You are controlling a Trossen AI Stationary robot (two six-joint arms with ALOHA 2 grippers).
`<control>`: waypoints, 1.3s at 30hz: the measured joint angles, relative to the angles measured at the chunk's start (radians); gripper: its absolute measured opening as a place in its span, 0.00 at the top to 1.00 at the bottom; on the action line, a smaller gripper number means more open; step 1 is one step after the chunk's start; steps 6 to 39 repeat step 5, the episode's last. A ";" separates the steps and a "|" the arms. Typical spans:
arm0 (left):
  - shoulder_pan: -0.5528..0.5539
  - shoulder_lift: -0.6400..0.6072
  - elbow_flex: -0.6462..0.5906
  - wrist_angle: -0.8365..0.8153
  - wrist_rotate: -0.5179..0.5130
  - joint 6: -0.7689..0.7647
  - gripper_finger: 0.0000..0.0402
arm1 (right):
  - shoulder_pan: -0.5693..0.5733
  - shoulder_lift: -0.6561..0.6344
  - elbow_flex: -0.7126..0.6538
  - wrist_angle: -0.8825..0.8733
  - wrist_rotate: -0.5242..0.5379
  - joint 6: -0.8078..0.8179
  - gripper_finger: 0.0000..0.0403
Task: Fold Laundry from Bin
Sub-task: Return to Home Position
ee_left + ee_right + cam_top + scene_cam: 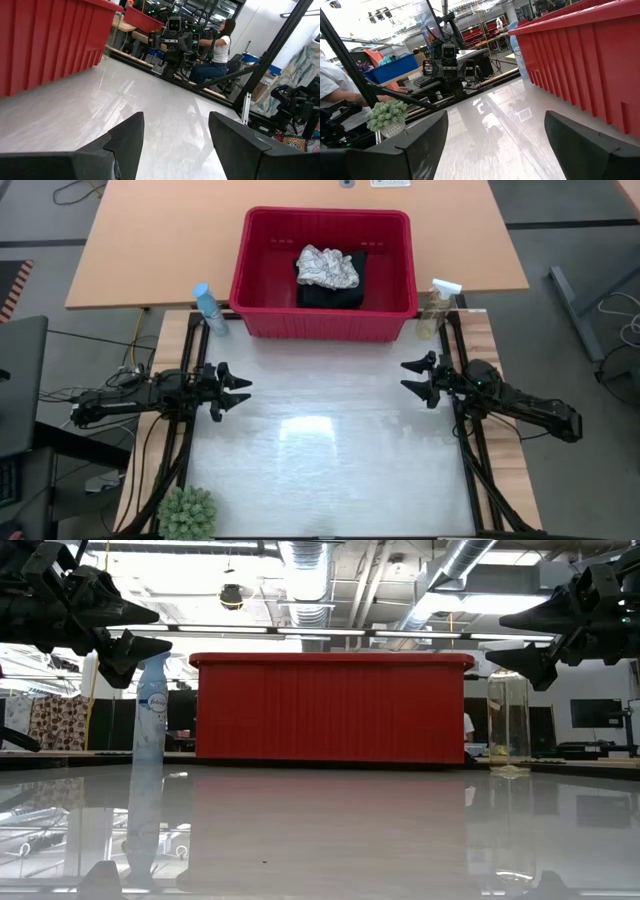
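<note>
The red bin (262, 290) stands at the table's far edge, its wall also in the low view (330, 707). Inside it lies the laundry: a white cloth with grey print (328, 267) resting on a dark garment (330, 293). My left gripper (243, 392) hovers open at the table's left side, pointing level toward the right. My right gripper (408, 376) hovers open at the right side, pointing level toward the left. Both are clear of the bin and hold nothing; the wrist views show their fingers apart over the bare tabletop (175, 140) (495, 145).
A blue spray bottle (208, 308) stands left of the bin, a clear spray bottle (437, 308) right of it. A small green plant (188, 513) sits at the near left corner. The white tabletop (330, 450) lies between the arms. A seated person (215, 55) shows beyond the table.
</note>
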 joint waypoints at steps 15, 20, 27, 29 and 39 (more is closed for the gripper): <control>0.000 0.000 0.000 0.000 0.000 0.000 0.47 | 0.000 0.000 0.000 0.000 0.000 0.000 0.12; 0.000 0.000 0.000 0.000 0.000 0.000 0.47 | 0.000 0.000 0.000 0.000 0.000 0.000 0.12; 0.000 0.000 0.000 0.000 0.000 0.000 0.47 | 0.000 0.000 0.000 0.000 0.000 0.000 0.12; 0.000 0.000 0.000 0.000 0.000 0.000 0.47 | 0.000 0.000 0.000 0.000 0.000 0.000 0.12; 0.000 0.000 0.000 0.000 0.000 0.000 0.47 | 0.000 0.000 0.000 0.000 0.000 0.000 0.12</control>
